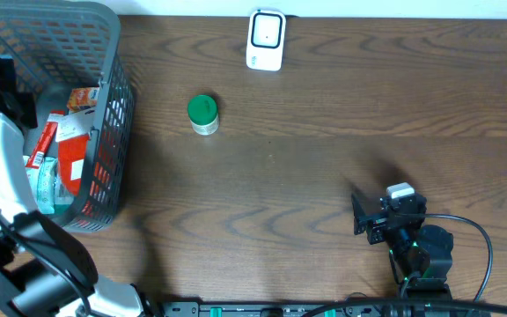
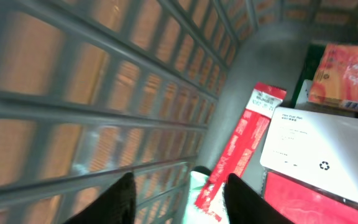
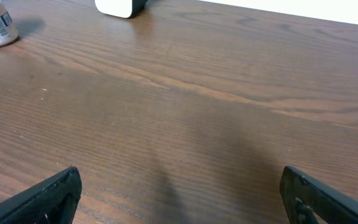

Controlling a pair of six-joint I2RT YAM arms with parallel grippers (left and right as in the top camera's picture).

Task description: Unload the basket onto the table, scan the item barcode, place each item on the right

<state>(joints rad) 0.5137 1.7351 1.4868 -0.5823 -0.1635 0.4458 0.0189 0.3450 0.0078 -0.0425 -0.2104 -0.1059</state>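
- the items (image 1: 67, 150) to scan lie in a grey mesh basket (image 1: 104, 40) at the left edge of the counter (image 1: 324, 158): a long red pack (image 2: 248, 134), a white box (image 2: 319, 149) lying over a red one, and an orange-pink pack (image 2: 347, 71) beyond it (print too blurred to read).
- the left claw (image 2: 179, 179) is down inside the basket, close to its mesh wall. it is released: the two dark fingers (image 2: 122, 199) stand apart with nothing between them, over the end of the long red pack and a pale green packet (image 2: 197, 183).
- a green-capped bottle (image 1: 202, 114) stands upright on the bare counter near the basket's right side, toward the far edge.
- the white scanner (image 1: 266, 40) sits at the far edge, about midway along it, apart from the bottle.
- the right claw (image 3: 180, 177) hangs low by the near edge, right of the middle, spread wide and empty.
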